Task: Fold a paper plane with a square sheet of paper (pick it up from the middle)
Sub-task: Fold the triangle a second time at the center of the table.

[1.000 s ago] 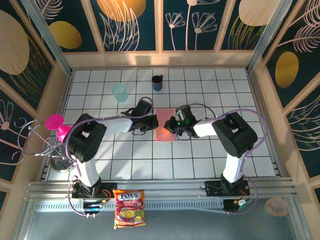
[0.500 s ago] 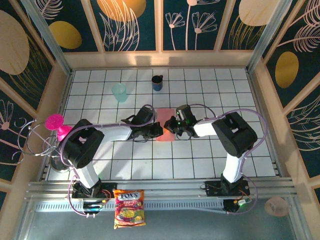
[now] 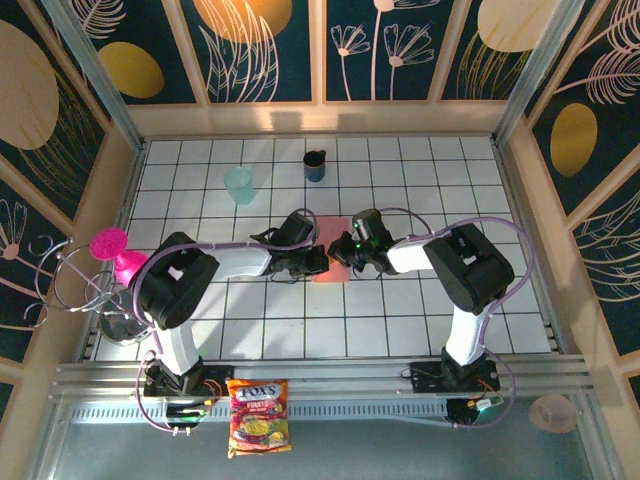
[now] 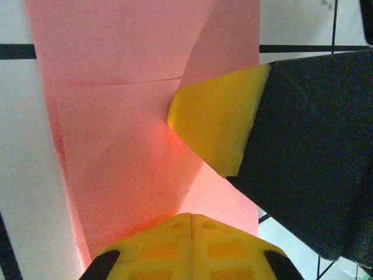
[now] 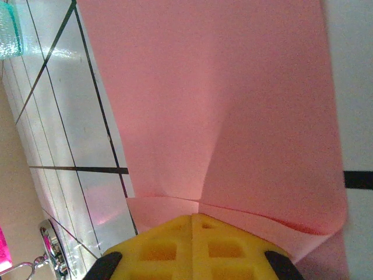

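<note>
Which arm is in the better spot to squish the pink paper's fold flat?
Probably the right. The right tool, shut, rests a yellow fingertip on the paper where creases meet; the left tool, also shut, sits over the paper, inside its side edges.

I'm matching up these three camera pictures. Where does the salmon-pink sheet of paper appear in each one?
Top external: the sheet of paper lies mid-table, straight below the dark mug.
Left wrist: it spans the left and centre, creased, from the top edge to the bottom.
Right wrist: it spans the centre and right, from the top edge down.
Shared landmark: the black grid lines of the white tiled table beside the sheet.
</note>
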Controlling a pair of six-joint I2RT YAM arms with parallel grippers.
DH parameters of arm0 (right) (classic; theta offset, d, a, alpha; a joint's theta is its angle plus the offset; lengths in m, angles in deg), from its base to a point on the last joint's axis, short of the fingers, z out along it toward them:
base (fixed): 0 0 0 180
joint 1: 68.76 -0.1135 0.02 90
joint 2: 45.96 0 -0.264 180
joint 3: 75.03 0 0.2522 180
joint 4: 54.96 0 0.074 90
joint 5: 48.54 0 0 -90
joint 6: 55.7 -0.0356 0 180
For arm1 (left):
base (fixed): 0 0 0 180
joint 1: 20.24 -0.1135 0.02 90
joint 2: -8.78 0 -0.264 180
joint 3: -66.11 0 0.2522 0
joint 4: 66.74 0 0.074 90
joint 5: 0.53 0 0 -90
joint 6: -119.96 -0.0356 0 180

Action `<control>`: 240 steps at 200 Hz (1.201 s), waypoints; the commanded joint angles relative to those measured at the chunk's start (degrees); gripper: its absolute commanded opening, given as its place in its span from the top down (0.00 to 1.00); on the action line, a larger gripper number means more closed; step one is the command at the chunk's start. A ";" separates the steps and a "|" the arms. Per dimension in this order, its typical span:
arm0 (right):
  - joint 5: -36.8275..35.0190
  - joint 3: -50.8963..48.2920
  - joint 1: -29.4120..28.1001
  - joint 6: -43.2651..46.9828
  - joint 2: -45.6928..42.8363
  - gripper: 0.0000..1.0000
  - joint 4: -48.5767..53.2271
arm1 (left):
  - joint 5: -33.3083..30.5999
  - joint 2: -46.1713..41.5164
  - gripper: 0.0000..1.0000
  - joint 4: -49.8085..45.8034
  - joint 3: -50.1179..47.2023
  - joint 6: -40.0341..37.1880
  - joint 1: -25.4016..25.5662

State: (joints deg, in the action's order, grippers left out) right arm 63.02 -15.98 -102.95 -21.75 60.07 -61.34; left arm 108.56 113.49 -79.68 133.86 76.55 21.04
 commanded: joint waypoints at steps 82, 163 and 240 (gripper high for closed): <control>-3.28 -1.35 0.60 0.27 4.54 1.00 8.26 | -4.32 2.43 1.00 -9.27 3.43 -6.87 0.51; -3.63 -1.70 1.45 2.04 5.18 1.00 10.52 | -6.48 0.89 1.00 -15.53 0.39 -11.61 0.54; -3.74 -1.53 1.68 2.60 4.70 1.00 11.11 | -9.52 -5.90 1.00 -26.72 -2.39 -17.57 0.53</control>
State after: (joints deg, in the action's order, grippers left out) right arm 64.53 -15.87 -102.25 -21.51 60.51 -61.32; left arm 102.77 109.49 -93.08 132.86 62.19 21.46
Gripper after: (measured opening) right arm 0.052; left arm 0.059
